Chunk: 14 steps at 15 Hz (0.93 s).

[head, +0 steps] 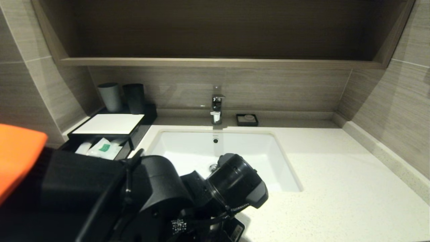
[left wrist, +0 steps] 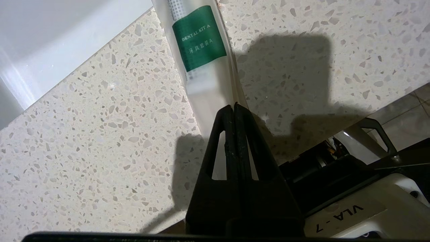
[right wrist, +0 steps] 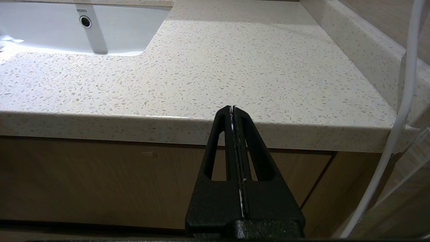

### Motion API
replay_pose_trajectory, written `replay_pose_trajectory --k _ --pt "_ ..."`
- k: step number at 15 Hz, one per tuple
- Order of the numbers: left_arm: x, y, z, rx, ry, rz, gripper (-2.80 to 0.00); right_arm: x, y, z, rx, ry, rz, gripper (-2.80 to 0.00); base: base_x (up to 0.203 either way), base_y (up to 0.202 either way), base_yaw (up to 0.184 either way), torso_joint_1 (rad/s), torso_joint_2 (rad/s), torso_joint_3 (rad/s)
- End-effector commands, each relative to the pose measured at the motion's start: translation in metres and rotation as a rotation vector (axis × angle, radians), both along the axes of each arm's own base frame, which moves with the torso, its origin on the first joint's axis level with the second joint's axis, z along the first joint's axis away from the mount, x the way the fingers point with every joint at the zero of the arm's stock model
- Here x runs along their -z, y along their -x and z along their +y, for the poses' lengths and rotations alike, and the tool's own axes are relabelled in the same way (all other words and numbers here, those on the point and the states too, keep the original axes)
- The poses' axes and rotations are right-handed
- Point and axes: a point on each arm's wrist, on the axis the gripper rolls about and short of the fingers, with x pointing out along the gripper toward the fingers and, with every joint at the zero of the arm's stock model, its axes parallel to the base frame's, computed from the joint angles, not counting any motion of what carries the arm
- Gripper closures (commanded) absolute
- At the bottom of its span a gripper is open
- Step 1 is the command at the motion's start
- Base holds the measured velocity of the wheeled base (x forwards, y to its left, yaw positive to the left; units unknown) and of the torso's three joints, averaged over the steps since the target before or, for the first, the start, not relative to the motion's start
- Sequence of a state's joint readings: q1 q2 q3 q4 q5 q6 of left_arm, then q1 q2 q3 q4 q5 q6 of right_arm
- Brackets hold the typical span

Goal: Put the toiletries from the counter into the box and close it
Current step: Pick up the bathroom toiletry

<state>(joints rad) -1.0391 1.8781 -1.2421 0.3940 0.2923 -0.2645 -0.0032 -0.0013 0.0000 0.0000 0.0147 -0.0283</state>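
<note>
My left gripper (left wrist: 234,106) is shut on the end of a long translucent white sachet (left wrist: 201,50) with a green "Dental Kit A" label. The sachet hangs just over the speckled counter (left wrist: 100,141) near its front edge, beside the sink. In the head view the left arm (head: 231,185) hides the gripper and this sachet. The black box (head: 111,123) with its white top panel stands at the back left. Its front drawer is pulled open and holds other sachets (head: 104,148). My right gripper (right wrist: 232,108) is shut and empty, parked below the counter's front edge.
The white sink basin (head: 242,151) sits mid-counter with a chrome faucet (head: 216,107) behind it. A small black soap dish (head: 247,119) lies right of the faucet. Two dark cups (head: 134,98) stand behind the box. A wall shelf (head: 215,62) runs above. A white cable (right wrist: 399,117) hangs at the right.
</note>
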Motion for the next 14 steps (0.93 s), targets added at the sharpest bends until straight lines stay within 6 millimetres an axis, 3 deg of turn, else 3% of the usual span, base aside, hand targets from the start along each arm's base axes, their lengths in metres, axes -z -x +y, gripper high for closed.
replay_pose_trajectory --k 1,6,10,14 --pt "-0.003 0.0 0.002 -0.006 0.005 -0.005 0.0 0.0 0.0 0.0 -0.001 0.001 0.001 0.0 0.0 0.0 0.0 0.0 0.0 0.0" --pt "-0.022 -0.004 0.016 -0.041 0.046 -0.045 0.0 0.0 0.0 0.0 -0.001 0.001 0.003 0.0 0.0 0.0 0.0 0.0 0.0 0.0" --pt "-0.038 -0.006 0.038 -0.088 0.076 -0.067 0.0 0.0 0.0 0.0 -0.001 0.001 0.002 0.0 0.0 0.0 0.0 0.0 0.0 0.0" --pt "-0.032 -0.001 0.061 -0.123 0.052 -0.051 0.0 0.001 0.0 0.0 -0.001 0.001 0.004 0.0 0.0 0.0 0.0 0.0 0.0 0.0"
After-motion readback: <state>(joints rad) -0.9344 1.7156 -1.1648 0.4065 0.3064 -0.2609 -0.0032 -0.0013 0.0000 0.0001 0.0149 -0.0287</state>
